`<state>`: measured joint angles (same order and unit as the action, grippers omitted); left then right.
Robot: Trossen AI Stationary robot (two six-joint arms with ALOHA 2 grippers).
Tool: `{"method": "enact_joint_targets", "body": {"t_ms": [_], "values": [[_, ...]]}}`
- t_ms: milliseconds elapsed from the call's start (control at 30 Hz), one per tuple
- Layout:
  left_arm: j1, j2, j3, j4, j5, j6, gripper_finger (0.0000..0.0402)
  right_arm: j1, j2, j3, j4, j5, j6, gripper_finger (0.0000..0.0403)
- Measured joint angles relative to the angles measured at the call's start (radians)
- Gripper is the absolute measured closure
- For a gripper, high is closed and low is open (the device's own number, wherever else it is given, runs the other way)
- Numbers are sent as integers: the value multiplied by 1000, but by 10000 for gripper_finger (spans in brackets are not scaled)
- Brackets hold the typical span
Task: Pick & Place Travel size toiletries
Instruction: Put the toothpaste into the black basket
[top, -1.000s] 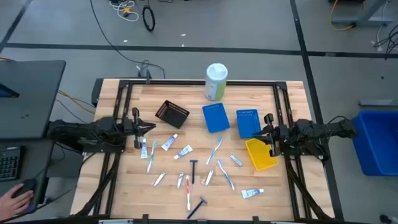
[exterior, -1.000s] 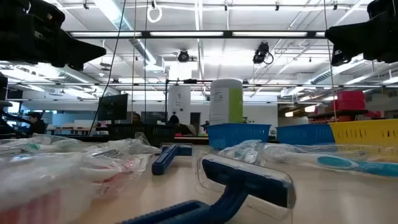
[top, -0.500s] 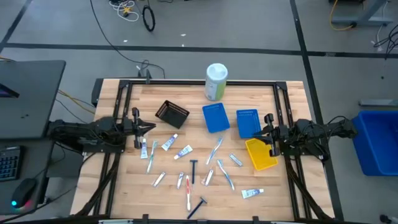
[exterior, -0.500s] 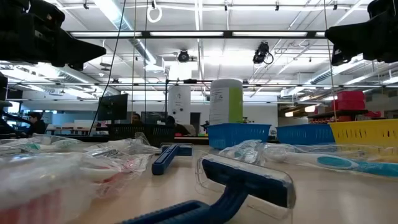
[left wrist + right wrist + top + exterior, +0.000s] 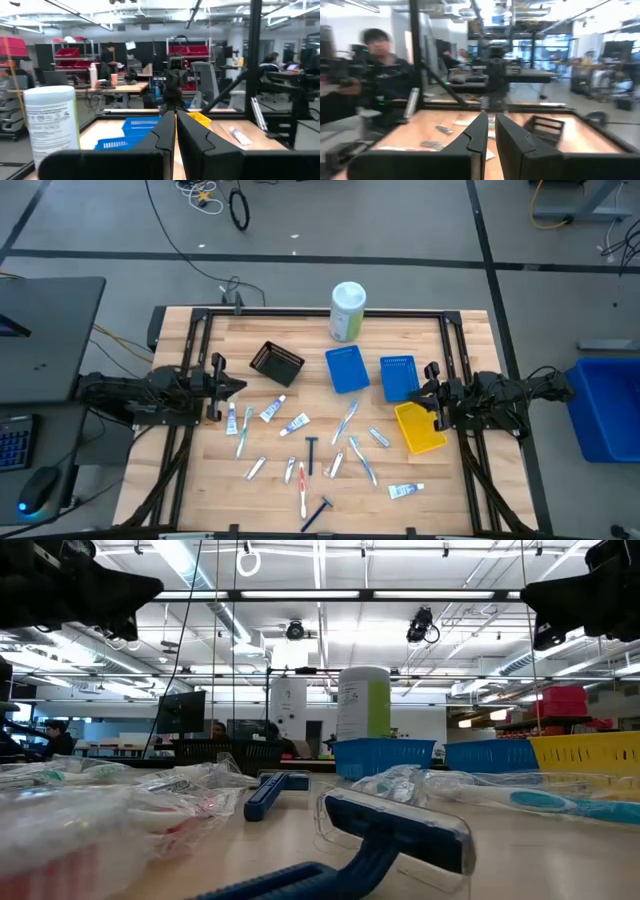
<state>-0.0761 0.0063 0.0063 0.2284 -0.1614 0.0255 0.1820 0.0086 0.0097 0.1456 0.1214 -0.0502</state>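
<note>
The travel size toiletries lie scattered flat on the table's middle and near half: white tubes [image 5: 272, 411], pale-blue toothbrushes [image 5: 345, 420], a red toothbrush [image 5: 302, 488] and dark razors [image 5: 311, 452]. One blue razor [image 5: 390, 830] lies close in the low view. My left gripper [image 5: 236, 384] hovers shut above the table's left side, beside the leftmost tube [image 5: 232, 420]. Its fingers [image 5: 165, 132] point toward the right. My right gripper [image 5: 422, 391] hovers shut at the right side, above the yellow bin's far end, pointing left. Neither touches anything.
A black bin [image 5: 276, 362], two blue bins [image 5: 346, 369] [image 5: 399, 377] and a yellow bin [image 5: 419, 427] sit beyond and right of the toiletries. A tall white-and-green canister [image 5: 347, 311] stands at the far edge. A person [image 5: 375, 50] shows beyond the table's left side.
My left gripper has risen a little and drawn slightly back toward the table's left edge, staying shut. A person's hand that rested on the mouse left of the table is gone. The toiletries have not moved.
</note>
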Motion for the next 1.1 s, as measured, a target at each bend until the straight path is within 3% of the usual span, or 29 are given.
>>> {"method": "enact_joint_targets", "body": {"t_ms": [100,233,300,467,700,967,1100], "values": [[0,0,0,12,-51,26,378,-1,3,0,62,115,-100,358],[0,0,0,50,-108,-3,369,-13,26,0,254,371,-251,358],[0,2,0,82,-113,-20,363,-25,38,0,343,447,-269,358],[0,54,0,202,-161,9,339,-60,111,0,398,369,-260,358],[0,321,6,402,-177,9,303,-118,377,0,663,241,-183,359],[0,661,150,411,-243,7,268,-154,741,139,705,233,-134,359],[0,784,200,412,-245,0,257,-157,876,196,705,234,-194,359]]}}
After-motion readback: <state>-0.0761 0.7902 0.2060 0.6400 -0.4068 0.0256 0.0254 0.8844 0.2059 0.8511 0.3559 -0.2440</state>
